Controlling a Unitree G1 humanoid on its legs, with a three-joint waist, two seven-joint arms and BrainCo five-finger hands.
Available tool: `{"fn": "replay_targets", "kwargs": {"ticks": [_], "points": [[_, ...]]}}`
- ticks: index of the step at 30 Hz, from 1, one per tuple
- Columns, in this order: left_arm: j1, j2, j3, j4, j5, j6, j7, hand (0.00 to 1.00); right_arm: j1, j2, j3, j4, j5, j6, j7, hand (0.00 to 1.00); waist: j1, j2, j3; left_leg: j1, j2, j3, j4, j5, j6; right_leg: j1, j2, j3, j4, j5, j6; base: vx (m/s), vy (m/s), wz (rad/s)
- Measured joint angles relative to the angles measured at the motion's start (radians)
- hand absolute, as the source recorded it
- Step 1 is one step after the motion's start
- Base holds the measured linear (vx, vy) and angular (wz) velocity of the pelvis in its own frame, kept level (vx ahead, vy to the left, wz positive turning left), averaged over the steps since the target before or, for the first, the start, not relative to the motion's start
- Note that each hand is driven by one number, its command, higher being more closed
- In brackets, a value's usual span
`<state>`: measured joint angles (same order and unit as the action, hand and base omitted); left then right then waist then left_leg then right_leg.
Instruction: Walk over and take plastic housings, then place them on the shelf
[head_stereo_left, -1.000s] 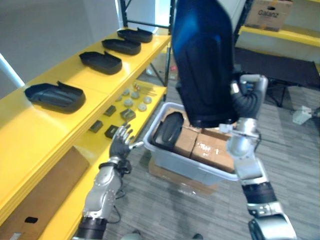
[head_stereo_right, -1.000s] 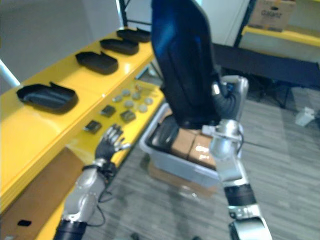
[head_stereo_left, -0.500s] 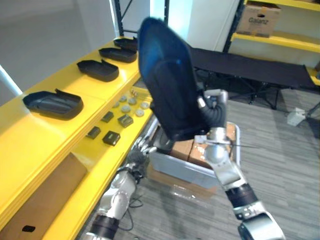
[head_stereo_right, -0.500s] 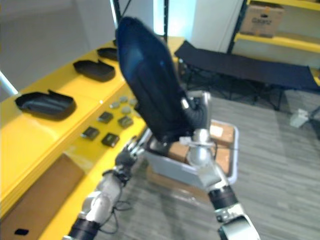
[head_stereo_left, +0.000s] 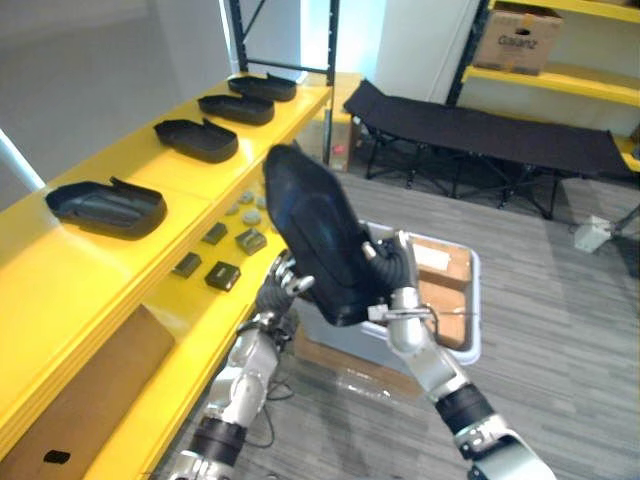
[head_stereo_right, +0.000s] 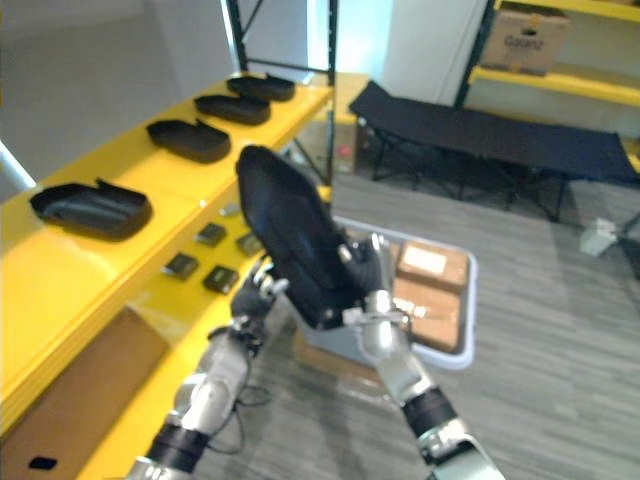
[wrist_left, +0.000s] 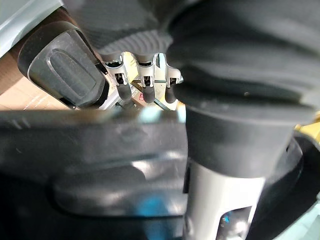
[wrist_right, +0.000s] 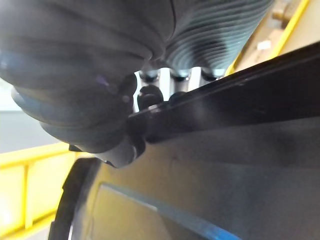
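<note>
Shelf (head_stereo_left: 90, 270) bearing placed housings (head_stereo_left: 106, 205). Left hand (head_stereo_left: 283, 287), fingers spread, at edge of held housing (head_stereo_left: 315, 250). Right hand (head_stereo_left: 385, 270) pinching its edge, beside bin (head_stereo_left: 474, 310). Step: transferring. Next: swinging left, laying on bare shelf.

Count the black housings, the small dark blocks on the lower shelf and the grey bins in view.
Black housings: 6 (4 on the top shelf, 1 held up, 1 in the bin)
Small dark blocks: 4
Grey bins: 1
Total: 11
</note>
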<state>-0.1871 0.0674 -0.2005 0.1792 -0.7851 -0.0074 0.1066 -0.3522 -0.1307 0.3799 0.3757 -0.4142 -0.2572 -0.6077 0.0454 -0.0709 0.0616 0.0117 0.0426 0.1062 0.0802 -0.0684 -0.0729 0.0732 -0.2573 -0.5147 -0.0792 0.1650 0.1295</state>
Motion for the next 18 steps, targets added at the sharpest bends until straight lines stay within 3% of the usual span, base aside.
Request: {"fn": "replay_targets", "kwargs": {"ticks": [8, 9, 14, 18], "points": [[-0.014, 0.002, 0.0, 0.022, 0.017, 0.013, 0.009, 0.0, 0.006, 0.023, 0.018, 0.037, 0.008, -0.002, -0.005, 1.0, 0.002, -0.014, -0.01, -0.003, 0.0, -0.009, 0.003, 0.0, 0.0, 0.001, 0.0, -0.004, 0.0, 0.0, 0.0, 0.0, 0.0, 0.0], [-0.017, 0.0, -0.001, 0.04, 0.019, 0.021, 0.009, 1.0, 0.005, 0.029, 0.022, 0.036, 0.009, -0.002, -0.005, 1.0, 0.003, -0.014, -0.01, -0.005, 0.0, -0.01, 0.005, 0.0, 0.0, 0.001, 0.0, -0.005, 0.0, 0.0, 0.0, 0.0, 0.0, 0.0], [-0.019, 0.0, -0.01, 0.07, 0.022, 0.034, 0.008, 1.0, 0.003, 0.048, 0.047, 0.037, 0.048, -0.002, -0.007, 1.0, 0.006, -0.014, -0.01, -0.015, 0.001, -0.014, 0.025, -0.007, -0.002, 0.002, 0.002, -0.007, 0.0, 0.0, -0.001, -0.02, 0.003, 0.02], [-0.019, 0.003, -0.008, 0.077, 0.022, 0.078, -0.001, 1.0, 0.003, 0.052, 0.057, 0.037, 0.049, -0.002, -0.023, 1.0, 0.009, -0.015, -0.01, -0.016, 0.004, -0.014, 0.035, -0.011, -0.004, 0.006, 0.004, -0.007, 0.0, -0.004, -0.007, -0.03, 0.004, 0.0]]}}
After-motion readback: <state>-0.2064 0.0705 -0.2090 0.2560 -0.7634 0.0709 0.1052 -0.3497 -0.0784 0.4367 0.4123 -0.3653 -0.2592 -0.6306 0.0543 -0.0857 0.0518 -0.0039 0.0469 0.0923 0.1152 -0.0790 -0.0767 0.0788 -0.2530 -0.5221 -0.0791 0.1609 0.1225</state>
